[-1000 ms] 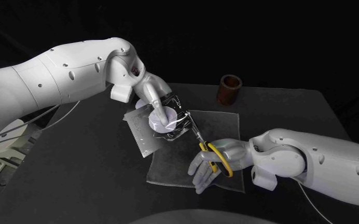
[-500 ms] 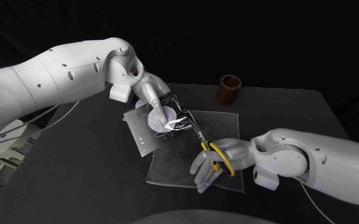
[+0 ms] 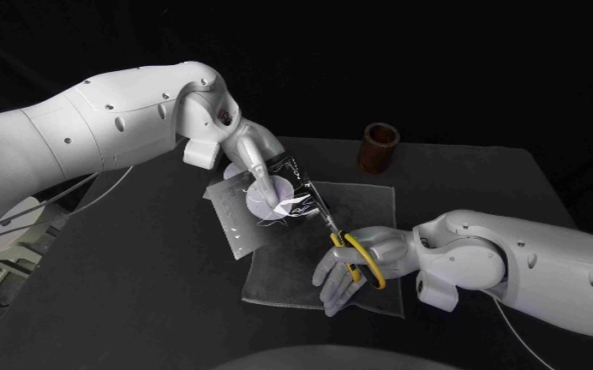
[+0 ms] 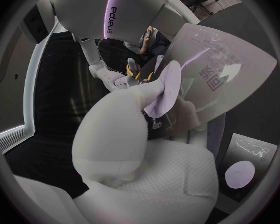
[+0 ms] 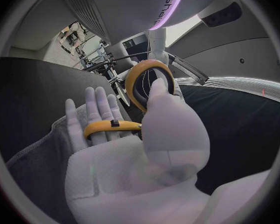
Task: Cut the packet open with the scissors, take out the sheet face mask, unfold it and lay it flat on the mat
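Head view, from where I stand: the left robot hand (image 3: pixel 254 169) is raised above the bench (image 3: pixel 123 284). It grips the packet (image 3: pixel 235 216) by its upper part, so the shiny pouch hangs tilted below the fingers, clear of the surface.

The right robot hand (image 3: pixel 361 260) sits lower and nearer the robot's body, closed around the yellow handles of the scissors (image 3: pixel 336 235). The blades point up and away from it toward the left robot hand and reach the edge of the packet on that side. I cannot tell whether they are biting into the foil or only touching it.

Beneath both robot hands lies the mat (image 3: pixel 371 203), a dark grey, thin sheet spread flat on the bench. The right robot hand's fingers hang well above it.

A brown cup (image 3: pixel 378 149) stands upright on the bench, well beyond the right robot hand and past the mat's far corner.

In the left wrist view the packet's printed face is turned toward the palm, with a finger pressed against it. In the right wrist view the thumb passes through one yellow loop, and the other loop lies across the fingers.
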`<act>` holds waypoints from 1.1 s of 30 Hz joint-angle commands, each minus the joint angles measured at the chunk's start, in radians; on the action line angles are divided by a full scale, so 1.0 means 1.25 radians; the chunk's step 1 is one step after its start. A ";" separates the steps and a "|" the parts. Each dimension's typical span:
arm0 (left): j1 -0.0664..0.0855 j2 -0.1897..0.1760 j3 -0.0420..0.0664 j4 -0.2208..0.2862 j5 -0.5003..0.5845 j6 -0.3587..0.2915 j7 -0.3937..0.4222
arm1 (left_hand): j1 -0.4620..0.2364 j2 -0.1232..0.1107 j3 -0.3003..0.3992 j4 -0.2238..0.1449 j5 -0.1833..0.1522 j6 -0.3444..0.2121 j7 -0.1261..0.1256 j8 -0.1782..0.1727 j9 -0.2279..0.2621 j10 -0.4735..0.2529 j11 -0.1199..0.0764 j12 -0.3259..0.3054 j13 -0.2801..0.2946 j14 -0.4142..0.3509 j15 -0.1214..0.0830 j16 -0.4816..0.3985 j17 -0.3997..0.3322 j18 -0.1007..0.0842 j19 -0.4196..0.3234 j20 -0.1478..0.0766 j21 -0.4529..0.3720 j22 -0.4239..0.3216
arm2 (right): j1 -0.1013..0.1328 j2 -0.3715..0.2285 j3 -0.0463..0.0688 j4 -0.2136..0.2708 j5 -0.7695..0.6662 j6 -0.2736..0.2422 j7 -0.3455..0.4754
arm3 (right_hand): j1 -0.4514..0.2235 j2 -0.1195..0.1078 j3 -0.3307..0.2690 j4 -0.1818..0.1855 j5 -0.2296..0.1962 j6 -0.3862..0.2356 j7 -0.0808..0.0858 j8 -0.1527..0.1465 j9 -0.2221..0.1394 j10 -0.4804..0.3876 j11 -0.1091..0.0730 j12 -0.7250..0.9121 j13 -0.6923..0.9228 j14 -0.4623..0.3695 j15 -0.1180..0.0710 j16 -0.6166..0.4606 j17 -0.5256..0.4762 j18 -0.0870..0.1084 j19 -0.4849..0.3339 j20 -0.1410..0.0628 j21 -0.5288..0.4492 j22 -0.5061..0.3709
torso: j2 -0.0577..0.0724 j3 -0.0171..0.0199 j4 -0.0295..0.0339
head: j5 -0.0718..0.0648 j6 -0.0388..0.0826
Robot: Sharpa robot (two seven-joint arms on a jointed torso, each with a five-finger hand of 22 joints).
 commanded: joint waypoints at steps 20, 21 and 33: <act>0.001 0.014 -0.001 0.008 0.006 0.181 -0.009 | -0.001 0.006 0.005 -0.001 0.002 0.003 0.003 0.006 0.054 0.005 -0.003 0.003 -0.001 0.001 -0.005 -0.004 0.001 0.013 -0.004 -0.003 0.004 0.001 | 0.019 0.025 0.002 -0.009 -0.004 0.016 0.008 | 0.005 0.019 0.005 -0.002 -0.001 0.012 0.067 0.007 0.001 0.008 -0.001 0.003 -0.001 0.003 0.006 0.003 -0.004 0.092 0.005 -0.001 0.006 0.001 | 0.000 -0.0002 0.0001 | 0.000 0.001; 0.001 0.015 -0.001 0.008 0.007 0.181 -0.009 | -0.001 0.006 0.005 -0.001 0.002 0.003 0.003 0.006 0.054 0.005 -0.003 0.003 -0.001 0.001 -0.005 -0.004 0.001 0.013 -0.004 -0.003 0.004 0.001 | 0.019 0.026 0.002 -0.010 -0.004 0.016 0.008 | 0.005 0.019 0.005 -0.002 -0.001 0.012 0.067 0.007 0.001 0.008 -0.001 0.003 -0.001 0.003 0.006 0.003 -0.004 0.092 0.005 -0.001 0.006 0.001 | 0.000 -0.0002 -0.0001 | 0.000 0.001; 0.001 0.021 -0.001 0.007 0.014 0.186 -0.013 | -0.002 0.007 0.005 -0.002 0.002 0.003 0.003 0.005 0.056 0.006 -0.003 0.004 -0.001 0.001 -0.005 -0.004 0.002 0.012 -0.005 -0.003 0.006 0.002 | 0.021 0.040 0.003 -0.028 -0.008 0.014 0.011 | 0.008 0.027 0.005 -0.003 -0.002 0.015 0.066 0.008 0.001 0.011 -0.002 0.004 -0.001 0.005 0.005 0.004 -0.006 0.092 0.008 -0.002 0.007 0.001 | 0.000 0.0003 -0.0004 | 0.003 -0.001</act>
